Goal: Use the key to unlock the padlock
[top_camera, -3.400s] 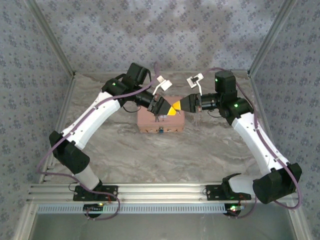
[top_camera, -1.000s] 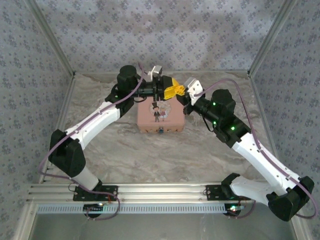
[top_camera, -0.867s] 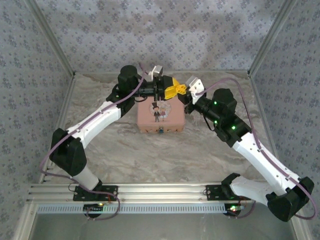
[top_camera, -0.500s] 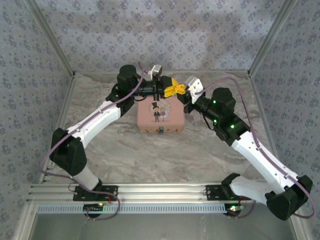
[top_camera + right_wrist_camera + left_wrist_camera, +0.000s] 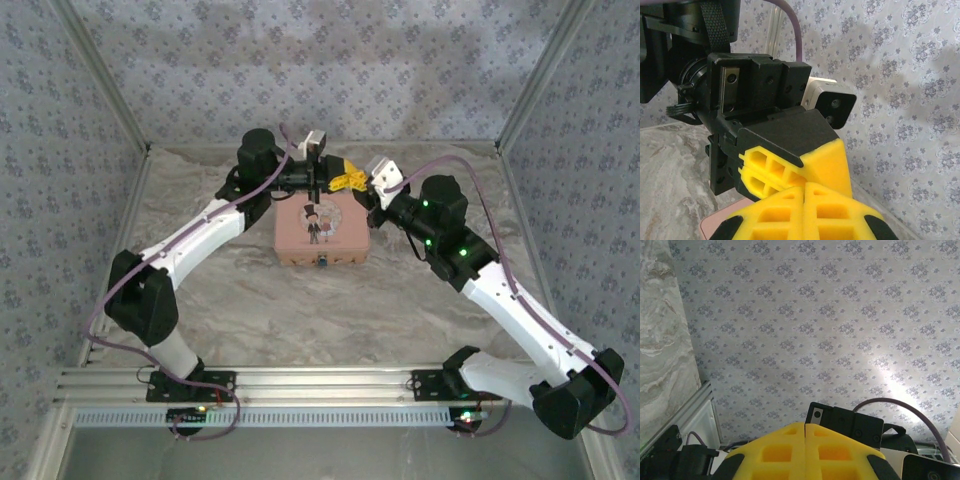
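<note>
1. My left gripper [image 5: 805, 450] hangs above the far edge of the pink tin [image 5: 345, 240]. Its yellow pads are pressed flat together with no gap. I cannot tell whether a key is pinched between them. If a thin one is there, any nudge from the other arm could twist it or let it slip out.
2. The padlock [image 5: 323, 262] sits on the tin's near face, about midway along, and is well apart from both grippers. It is tiny and I cannot make out its keyhole from here. A badly aimed approach would likely miss the slot. Nothing is holding the tin, so I judge that a push on the lock could slide it across the marbled table [image 5: 300, 320].
3. My right gripper [image 5: 805, 212] hovers above the tin's far right corner. It is also closed pad to pad, and its tips touch the left gripper's tips. If the two arms press on each other here, a handover could fail and a dropped key could land on the lid or behind the tin.
4. Patterned walls [image 5: 300, 70] stand left of, beyond and right of the tin. An aluminium rail [image 5: 300, 385] runs on its near side. A purple cable [image 5: 470, 165] loops to its right. The tin's own lid lies between the grippers and the lock, so both must come round to the near face.
</note>
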{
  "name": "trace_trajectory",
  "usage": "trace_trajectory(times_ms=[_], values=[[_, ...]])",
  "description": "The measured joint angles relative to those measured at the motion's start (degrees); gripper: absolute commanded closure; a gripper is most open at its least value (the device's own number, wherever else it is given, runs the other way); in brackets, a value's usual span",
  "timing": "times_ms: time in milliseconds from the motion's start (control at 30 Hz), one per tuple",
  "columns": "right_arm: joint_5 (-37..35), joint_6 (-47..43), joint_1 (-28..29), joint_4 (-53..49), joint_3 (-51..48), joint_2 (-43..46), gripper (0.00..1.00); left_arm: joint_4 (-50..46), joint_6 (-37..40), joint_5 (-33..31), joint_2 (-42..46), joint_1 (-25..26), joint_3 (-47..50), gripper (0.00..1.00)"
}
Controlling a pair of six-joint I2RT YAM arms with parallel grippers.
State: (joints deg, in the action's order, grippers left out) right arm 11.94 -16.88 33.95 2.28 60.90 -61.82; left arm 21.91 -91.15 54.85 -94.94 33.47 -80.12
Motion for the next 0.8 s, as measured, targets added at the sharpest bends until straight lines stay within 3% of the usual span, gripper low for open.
trace_trajectory(times_ms=[100,333,567,700,800], values=[[-0.2,0.2,0.0,-0.7,0.0,0.0,0.75,-0.2,0.9,0.0,-0.1,0.0,0.0,1.00],[1.3,5.9,-2.2,-5.7,1.2,0.7,0.53,-4.2,8.3,-0.9,0.0,-1.2,-0.1,1.00],[4.1,20.5,-8.9,-9.9,1.6,4.1,0.51,-25.4,28.3,-6.9,0.3,-2.2,-7.1,1.00],[11.8,35.3,-15.2,-8.7,2.0,2.1,0.57,-32.2,37.8,-11.0,2.7,-1.8,-9.9,1.00],[17.9,46.8,-17.3,-2.1,0.0,-0.5,0.56,-33.6,42.1,-13.3,4.6,-1.0,-9.9,1.00]])
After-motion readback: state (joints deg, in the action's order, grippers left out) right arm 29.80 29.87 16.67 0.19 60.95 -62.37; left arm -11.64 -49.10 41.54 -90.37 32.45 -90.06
